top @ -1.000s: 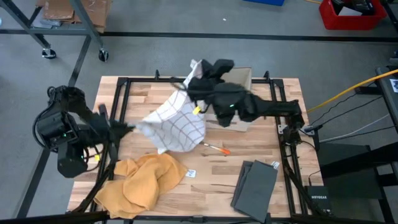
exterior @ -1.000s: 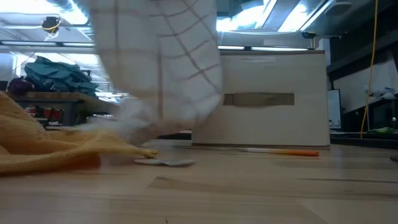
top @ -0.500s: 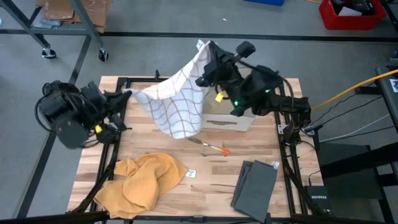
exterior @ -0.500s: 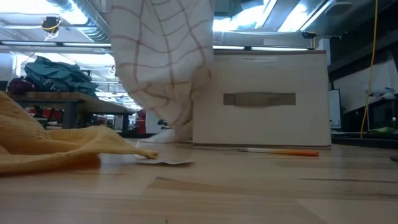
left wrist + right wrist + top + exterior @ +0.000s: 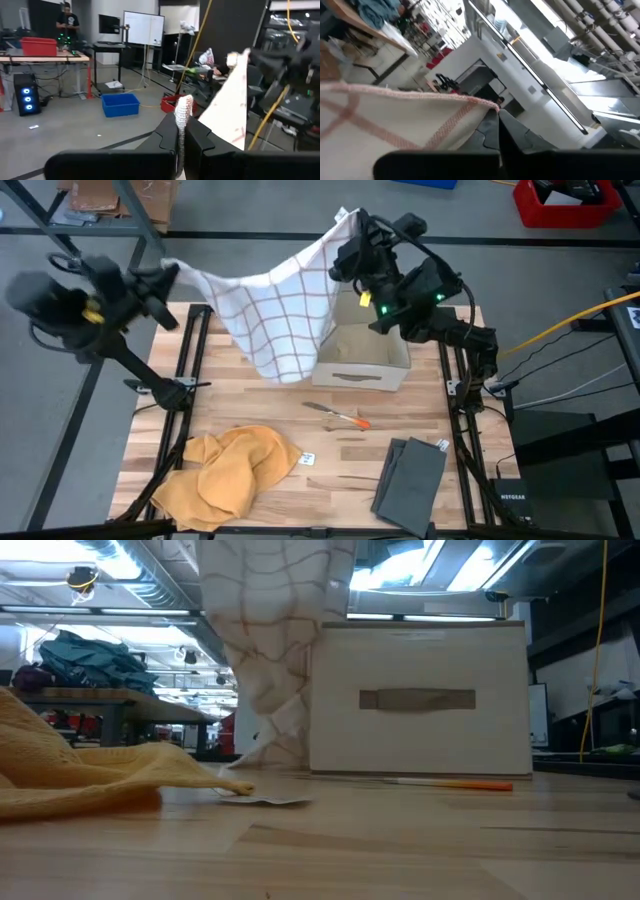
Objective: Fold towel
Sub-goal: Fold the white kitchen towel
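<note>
A white towel with a red-brown grid (image 5: 280, 305) hangs in the air between my two grippers, high over the table's far half; its lowest folds (image 5: 275, 730) dangle just above the wood in the low view. My left gripper (image 5: 168, 272) is shut on one corner beyond the table's far left corner. My right gripper (image 5: 345, 230) is shut on the opposite corner, above the white box (image 5: 365, 350). A crumpled yellow cloth (image 5: 225, 470) lies on the near left of the table. My left gripper pinches a bunched corner of the towel (image 5: 183, 107) between its two fingers; a tuft sticks out past the fingertips. The towel runs from there toward the other arm, lifted clear. My right gripper pinches the towel's red-striped top edge at a corner (image 5: 487, 106) between shut fingers; the cloth spreads away from them, held up high.
The white box with a slot handle (image 5: 420, 700) stands at the table's far middle. An orange-tipped pen (image 5: 345, 418) lies in front of it, a small card (image 5: 307, 459) near the yellow cloth, and dark grey folded cloths (image 5: 410, 475) at the near right.
Both grippers have risen and moved toward the far edge, the left one swinging up and out past the far left corner. The towel has been lifted off the table and spread between them, its top edge still sagging, its lower part hanging.
</note>
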You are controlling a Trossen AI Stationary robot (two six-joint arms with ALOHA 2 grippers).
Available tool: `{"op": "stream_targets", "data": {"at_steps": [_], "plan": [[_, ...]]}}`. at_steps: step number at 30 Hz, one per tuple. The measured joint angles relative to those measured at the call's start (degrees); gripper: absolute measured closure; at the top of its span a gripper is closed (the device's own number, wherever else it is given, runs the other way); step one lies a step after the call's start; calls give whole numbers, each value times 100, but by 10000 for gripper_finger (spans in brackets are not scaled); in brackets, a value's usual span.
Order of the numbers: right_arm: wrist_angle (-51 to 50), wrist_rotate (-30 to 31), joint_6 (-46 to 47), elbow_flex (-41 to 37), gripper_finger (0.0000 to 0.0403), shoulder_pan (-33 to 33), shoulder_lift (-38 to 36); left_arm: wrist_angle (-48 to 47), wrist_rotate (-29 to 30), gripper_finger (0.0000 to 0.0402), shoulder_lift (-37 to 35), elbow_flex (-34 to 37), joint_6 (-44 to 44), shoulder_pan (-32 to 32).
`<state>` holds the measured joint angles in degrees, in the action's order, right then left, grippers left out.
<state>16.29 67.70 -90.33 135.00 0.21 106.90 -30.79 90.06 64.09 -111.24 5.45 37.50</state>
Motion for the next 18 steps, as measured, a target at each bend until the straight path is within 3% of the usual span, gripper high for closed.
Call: {"op": "stream_targets", "data": {"at_steps": [9, 13, 18], "plan": [[-466, 67, 125, -1, 402, 14, -588, 1845, -4, 401, -1, -327, 2248, -370], [-304, -33, 460, 0, 402, 13, -810, 2186, -318, 401, 2, -469, 2629, -615], [-270, -634, 1223, 0, 402, 13, -903, 2677, -992, 401, 14, -633, 2852, -881]]}}
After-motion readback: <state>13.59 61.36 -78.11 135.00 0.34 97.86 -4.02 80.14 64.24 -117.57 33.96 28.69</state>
